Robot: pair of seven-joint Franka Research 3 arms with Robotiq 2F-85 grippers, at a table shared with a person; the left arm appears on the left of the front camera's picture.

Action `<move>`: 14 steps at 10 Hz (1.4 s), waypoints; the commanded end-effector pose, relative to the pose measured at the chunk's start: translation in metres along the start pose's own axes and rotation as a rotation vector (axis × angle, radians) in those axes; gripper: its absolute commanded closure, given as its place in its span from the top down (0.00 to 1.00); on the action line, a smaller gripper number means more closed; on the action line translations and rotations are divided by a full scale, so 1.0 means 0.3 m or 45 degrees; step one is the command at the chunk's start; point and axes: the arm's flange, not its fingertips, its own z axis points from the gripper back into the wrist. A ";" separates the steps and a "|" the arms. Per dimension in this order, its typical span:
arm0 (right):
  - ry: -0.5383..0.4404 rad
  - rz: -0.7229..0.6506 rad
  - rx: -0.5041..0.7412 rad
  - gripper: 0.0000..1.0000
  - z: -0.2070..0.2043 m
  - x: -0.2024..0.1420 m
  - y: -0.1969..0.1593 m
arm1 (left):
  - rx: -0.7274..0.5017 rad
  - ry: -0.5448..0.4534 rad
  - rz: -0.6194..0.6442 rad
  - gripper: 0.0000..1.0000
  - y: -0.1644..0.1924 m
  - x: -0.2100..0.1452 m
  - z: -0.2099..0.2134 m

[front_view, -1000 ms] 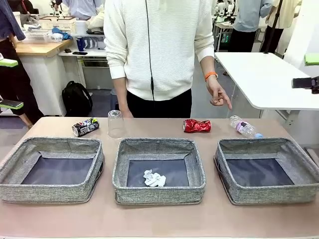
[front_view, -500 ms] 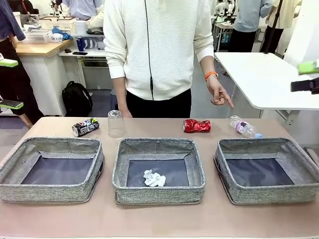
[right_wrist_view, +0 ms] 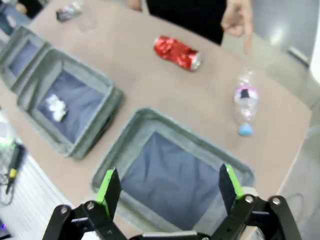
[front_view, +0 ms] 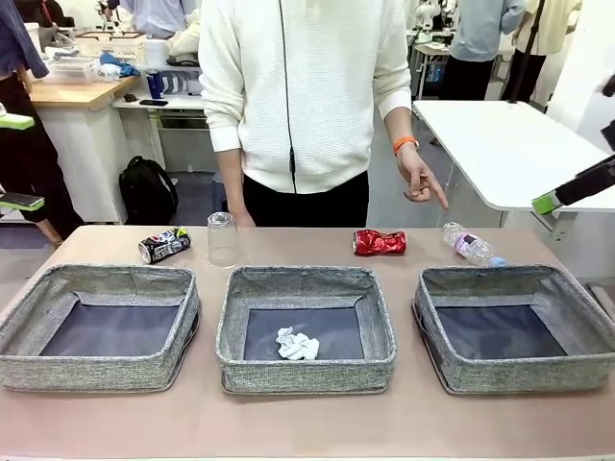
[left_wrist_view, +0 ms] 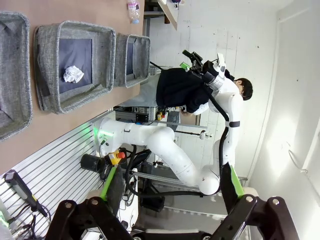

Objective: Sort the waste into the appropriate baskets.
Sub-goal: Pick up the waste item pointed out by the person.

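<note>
Three grey woven baskets stand in a row: left (front_view: pixel 96 371), middle (front_view: pixel 307 374), right (front_view: pixel 524 376). A crumpled white paper wad (front_view: pixel 297 344) lies in the middle basket. Behind the baskets lie a dark printed can (front_view: pixel 164 245), an upturned clear plastic cup (front_view: pixel 223 239), a crushed red can (front_view: pixel 380 242) and a clear pink-labelled bottle (front_view: pixel 471 245). My right gripper (right_wrist_view: pixel 167 190) hangs open and empty high over the right basket (right_wrist_view: pixel 185 124). At the picture's far left edge, my left gripper (front_view: pixel 19 161) is open and empty too.
A person in a white sweater stands at the far side, one hand (front_view: pixel 423 182) pointing down between the red can and the bottle. A white table (front_view: pixel 509 154) stands behind on the right. The left wrist view shows my right arm (left_wrist_view: pixel 226 104) and the baskets sideways.
My right gripper has swung and tilted downward at the right edge, one finger now slanting in lower. The left gripper, the waste and the person's hand have stayed put.
</note>
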 end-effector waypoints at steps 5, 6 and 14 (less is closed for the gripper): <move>0.189 -0.182 0.016 1.00 -0.279 0.218 -0.239 | -0.022 -0.006 -0.033 1.00 -0.006 0.003 0.000; 0.217 -0.231 0.001 1.00 -0.371 0.266 -0.314 | -0.022 -0.006 -0.033 1.00 -0.006 0.003 0.000; 0.327 -0.146 -0.322 1.00 -0.670 0.308 -0.460 | -0.022 -0.006 -0.033 1.00 -0.006 0.003 0.000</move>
